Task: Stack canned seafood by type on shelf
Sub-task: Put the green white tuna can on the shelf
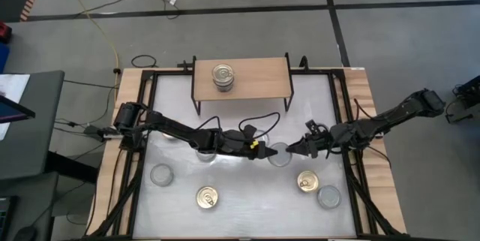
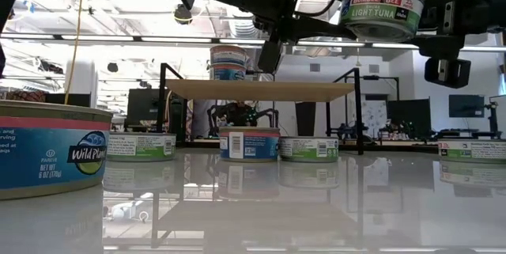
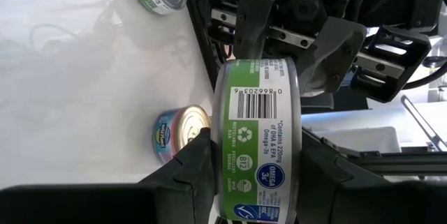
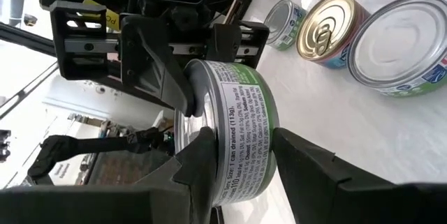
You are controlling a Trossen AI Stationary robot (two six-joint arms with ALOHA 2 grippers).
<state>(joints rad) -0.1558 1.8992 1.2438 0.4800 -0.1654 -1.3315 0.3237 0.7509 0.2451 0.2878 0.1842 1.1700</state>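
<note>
White tabletop (image 1: 240,203), green-labelled tuna can (image 1: 279,153) raised mid-table — left gripper (image 1: 268,153) and right gripper (image 1: 291,151) both clamped on it, shelf (image 1: 241,77) at twelve o'clock bearing two stacked cans (image 1: 223,75)

Shelf (image 1: 241,78): can stack (image 1: 223,76) occupies left-centre; right half free. Under-shelf passage behind three cans (image 2: 249,144). Table centre (image 1: 247,188) open.
</note>
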